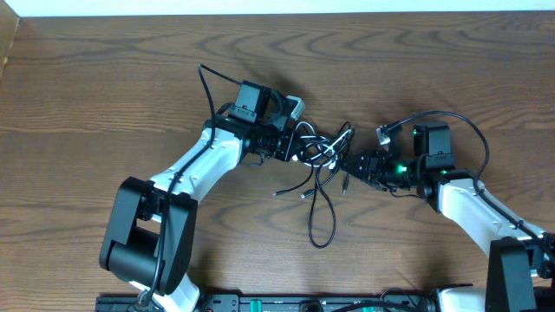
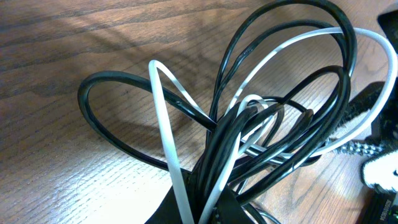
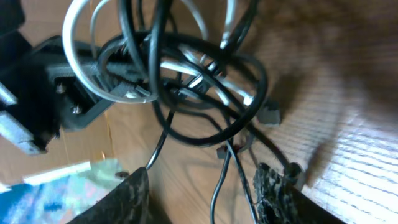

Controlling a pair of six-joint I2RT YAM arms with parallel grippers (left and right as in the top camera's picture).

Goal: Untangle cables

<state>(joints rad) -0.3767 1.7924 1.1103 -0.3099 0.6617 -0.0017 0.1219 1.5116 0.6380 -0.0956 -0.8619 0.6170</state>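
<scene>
Closest to the overhead lens is the chunky black shoulder block (image 1: 143, 238) of the white-and-black left arm (image 1: 195, 165), sitting well down and left of the tangle (image 1: 325, 147) of thin cords, so I'll use that tangle as my reference for everything.

Biggest thing is the dark brown wood-grain table (image 1: 104, 87), which spreads out on all sides of the tangle. The left arm reaches up to the tangle from its lower left, and the white-and-black right arm (image 1: 473, 204) comes in from the tangle's lower right, with a little green light (image 1: 401, 169) glowing just right of the tangle.

The left gripper (image 1: 299, 149) is right at the tangle's left edge, clamped tight. In its wrist view, strands of both cords bunch together and vanish into its pinched fingers (image 2: 199, 208).

The right gripper (image 1: 351, 165) sits at the tangle's right edge with its fingers (image 3: 273, 193) spread apart. One black strand runs through the gap between them, not squeezed by either side.

The long thin black cord (image 2: 83, 99) makes up most of the tangle and throws one long loop out below it onto the wood. The shorter thin white cord (image 2: 164, 124) weaves through the tangle's middle. Smallest bit: a small dark plug end (image 3: 268, 114) lying on the table just off the tangle's edge.
</scene>
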